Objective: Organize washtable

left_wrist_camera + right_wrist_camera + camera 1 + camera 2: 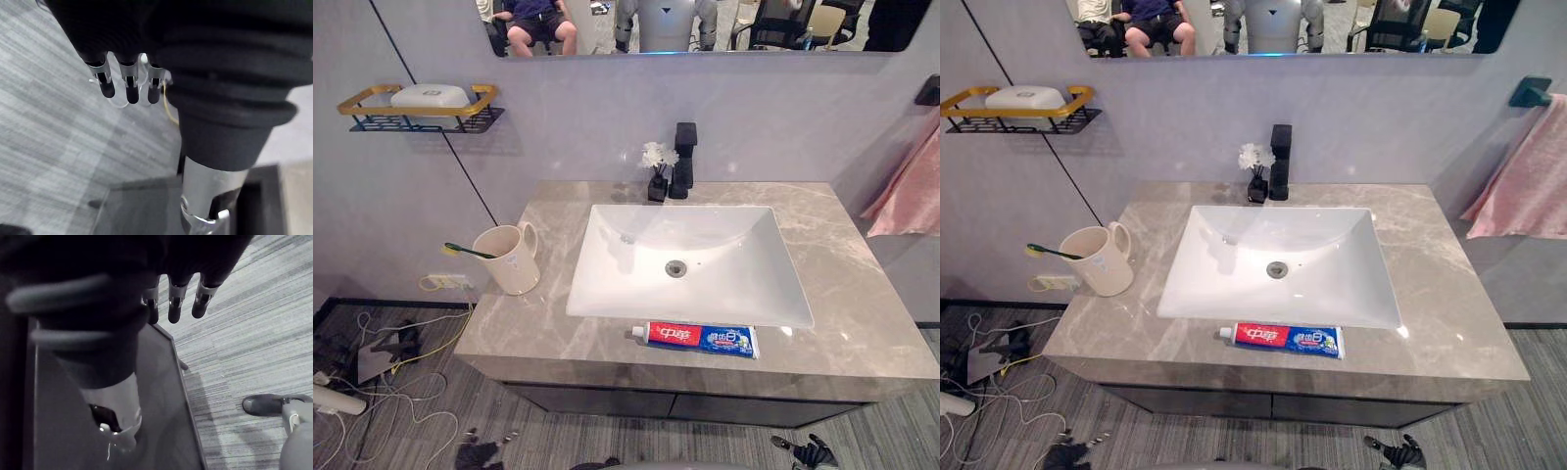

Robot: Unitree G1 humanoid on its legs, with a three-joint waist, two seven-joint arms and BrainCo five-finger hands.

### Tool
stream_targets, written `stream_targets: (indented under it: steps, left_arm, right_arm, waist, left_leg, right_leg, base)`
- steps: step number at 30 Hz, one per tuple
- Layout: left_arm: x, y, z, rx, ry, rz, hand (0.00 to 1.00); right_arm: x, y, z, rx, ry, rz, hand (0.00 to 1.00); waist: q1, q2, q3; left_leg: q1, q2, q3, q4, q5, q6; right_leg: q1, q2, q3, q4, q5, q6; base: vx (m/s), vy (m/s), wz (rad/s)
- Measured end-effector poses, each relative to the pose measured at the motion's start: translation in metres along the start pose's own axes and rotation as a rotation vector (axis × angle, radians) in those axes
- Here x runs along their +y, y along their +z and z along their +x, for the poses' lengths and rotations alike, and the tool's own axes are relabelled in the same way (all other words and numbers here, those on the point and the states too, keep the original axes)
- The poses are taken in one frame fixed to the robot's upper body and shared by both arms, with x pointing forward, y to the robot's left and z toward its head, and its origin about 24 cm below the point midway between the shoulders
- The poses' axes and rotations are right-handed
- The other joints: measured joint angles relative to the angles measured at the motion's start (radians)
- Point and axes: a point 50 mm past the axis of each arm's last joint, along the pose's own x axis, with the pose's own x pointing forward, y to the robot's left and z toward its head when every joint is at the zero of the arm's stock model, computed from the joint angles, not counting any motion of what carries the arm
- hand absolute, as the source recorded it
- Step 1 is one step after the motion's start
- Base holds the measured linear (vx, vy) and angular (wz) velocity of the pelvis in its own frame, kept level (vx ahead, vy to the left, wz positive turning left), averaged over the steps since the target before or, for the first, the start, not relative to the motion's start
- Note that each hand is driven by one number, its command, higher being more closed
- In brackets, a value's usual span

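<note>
Below the tabletop's (862, 294) front edge, the left hand (128, 81) hangs with fingers straight and relaxed, pointing down at the grey floor (49, 127) and holding nothing. The right hand (176, 303) hangs the same way beside the dark cabinet (161, 396): fingers extended, nothing grasped.

Both hands sit lower than every item on the tabletop, so the work lies up and forward from them. The toothpaste tube (693, 339) lies flat on the narrow strip between the sink (607, 284) and the front edge. Its long axis runs parallel to that edge, cap end toward the left. It sits near the middle of the front edge, so neither hand is clearly nearer; the cap end favours the left hand, the flat end the right.

The cup (512, 258) stands upright near the left edge, well apart from the tube, with the toothbrush (470, 251) in it, bristle end jutting out past the left edge. The left hand is the nearer one for the cup.

The faucet (683, 159) stands at the back edge behind the sink.
</note>
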Motion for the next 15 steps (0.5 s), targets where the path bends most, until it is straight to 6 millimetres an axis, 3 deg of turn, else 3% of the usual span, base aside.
stream_targets:
  steps: [4,8,11,15]
  left_arm:
    - [0.024,0.055,0.002,-0.223,0.095,-0.063,0.00]
    - [0.045,0.112,-0.014,-0.486,0.204,-0.130,0.00]
    - [0.051,0.159,-0.041,-0.731,0.248,-0.177,0.00]
    - [0.041,0.199,-0.079,-0.978,0.235,-0.197,0.00]
  right_arm:
    - [-0.005,-0.002,-0.002,-0.010,-0.015,-0.004,0.00]
    - [-0.011,-0.008,-0.005,-0.007,-0.023,-0.015,0.00]
    - [-0.013,-0.010,-0.007,-0.013,-0.027,-0.016,0.00]
    - [-0.010,-0.013,-0.008,-0.010,0.002,-0.017,0.00]
  waist:
    - [0.038,0.000,0.001]
    - [0.046,0.007,0.004]
    - [0.046,0.018,0.007]
    - [0.046,0.020,0.005]
  left_leg:
    - [-0.006,-0.006,-0.023,0.009,-0.001,0.000]
    - [-0.019,-0.013,-0.046,0.016,-0.001,0.001]
    - [-0.019,-0.019,-0.058,0.028,-0.003,0.004]
    - [-0.035,-0.023,-0.079,0.045,-0.006,0.005]
  right_leg:
    - [0.013,-0.004,-0.029,-0.001,-0.011,0.011]
    - [0.016,-0.011,-0.052,-0.001,-0.015,0.010]
    - [0.029,-0.017,-0.071,-0.001,-0.015,0.009]
    - [0.028,-0.018,-0.086,0.003,-0.019,0.004]
  base:
    - [0.04,-0.011,0.20]
    - [0.02,0.000,0.20]
    - [-0.04,0.003,0.13]
    - [-0.08,-0.006,0.15]
